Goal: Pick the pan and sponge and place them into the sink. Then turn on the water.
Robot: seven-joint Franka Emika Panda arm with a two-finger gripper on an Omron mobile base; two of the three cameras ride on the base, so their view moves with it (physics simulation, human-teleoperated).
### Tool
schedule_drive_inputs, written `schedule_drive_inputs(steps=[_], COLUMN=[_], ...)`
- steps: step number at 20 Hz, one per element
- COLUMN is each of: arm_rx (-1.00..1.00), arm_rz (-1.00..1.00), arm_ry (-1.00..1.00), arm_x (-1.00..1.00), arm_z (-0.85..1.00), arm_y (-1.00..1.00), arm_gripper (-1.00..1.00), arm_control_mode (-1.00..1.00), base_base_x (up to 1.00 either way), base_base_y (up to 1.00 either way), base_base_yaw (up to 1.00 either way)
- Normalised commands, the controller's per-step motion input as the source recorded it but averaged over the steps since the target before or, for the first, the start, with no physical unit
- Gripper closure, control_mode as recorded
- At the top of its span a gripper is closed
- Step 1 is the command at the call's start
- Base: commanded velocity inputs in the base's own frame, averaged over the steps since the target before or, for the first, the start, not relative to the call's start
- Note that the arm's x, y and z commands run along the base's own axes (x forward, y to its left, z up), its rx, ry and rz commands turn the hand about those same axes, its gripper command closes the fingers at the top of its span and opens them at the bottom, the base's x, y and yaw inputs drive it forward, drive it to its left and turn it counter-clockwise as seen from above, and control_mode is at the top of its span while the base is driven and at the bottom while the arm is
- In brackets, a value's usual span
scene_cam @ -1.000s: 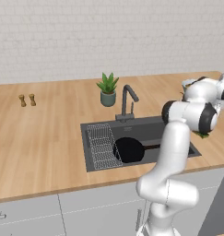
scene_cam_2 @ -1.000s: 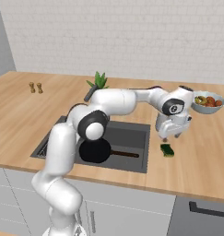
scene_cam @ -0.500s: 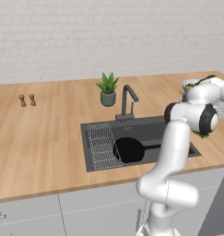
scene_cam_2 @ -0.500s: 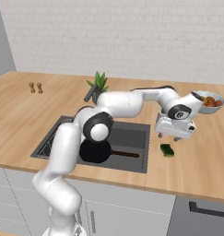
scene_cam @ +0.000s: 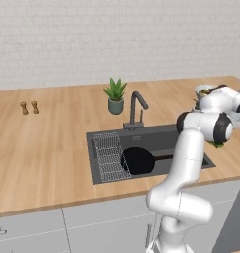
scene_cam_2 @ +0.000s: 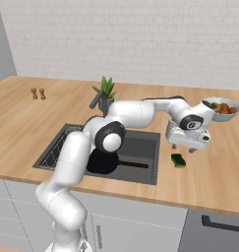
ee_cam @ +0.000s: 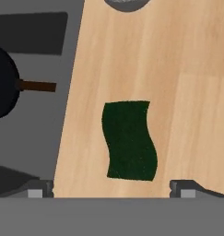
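The gripper (scene_cam_2: 188, 147) hangs with its jaws spread wide and holding nothing, directly above the sponge (ee_cam: 130, 140), which lies flat on the wooden counter (ee_cam: 187, 78) between the two fingertips (ee_cam: 36, 189) and just beside the rim of the sink (scene_cam_2: 143, 173); the pan (scene_cam_2: 101, 163) already lies in the basin off to the gripper's side, so I judge the sponge pick to be the step in hand. The next move calls for a straight descent until the fingers straddle the sponge, then a close across its narrow width. How high the fingertips stand above the sponge is hard to judge, its yellowish layer is out of sight underneath, and the faucet (scene_cam: 137, 105) beyond the sink is partly masked by the arm in the right base view.
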Motion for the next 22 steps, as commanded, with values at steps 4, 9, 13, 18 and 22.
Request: schedule_drive_inputs(steps=[4,9,13,18,22], arm_rx=[-0.13,-0.12,-0.20,-0.11,0.00], arm_rz=[0.00,0.06,0.04,0.04,0.05], arm_ry=[0.00,-0.01,-0.01,0.00,0.00], arm_x=[0.00,-0.01,0.01,0.13,0.01], arm_z=[-0.29,-0.31,-0.42,-0.16,-0.03], arm_y=[-0.01,0.24,0.01,-0.21,0.02], arm_gripper=[-1.00,-1.00,-1.00,-1.00,-1.00], arm_control_mode=[-1.00,-1.00,-1.00,-1.00,-1.00], base_base_x=[0.00,0.00,0.00,0.00,0.00], base_base_y=[0.00,0.00,0.00,0.00,0.00], base_base_yaw=[0.00,0.00,0.00,0.00,0.00])
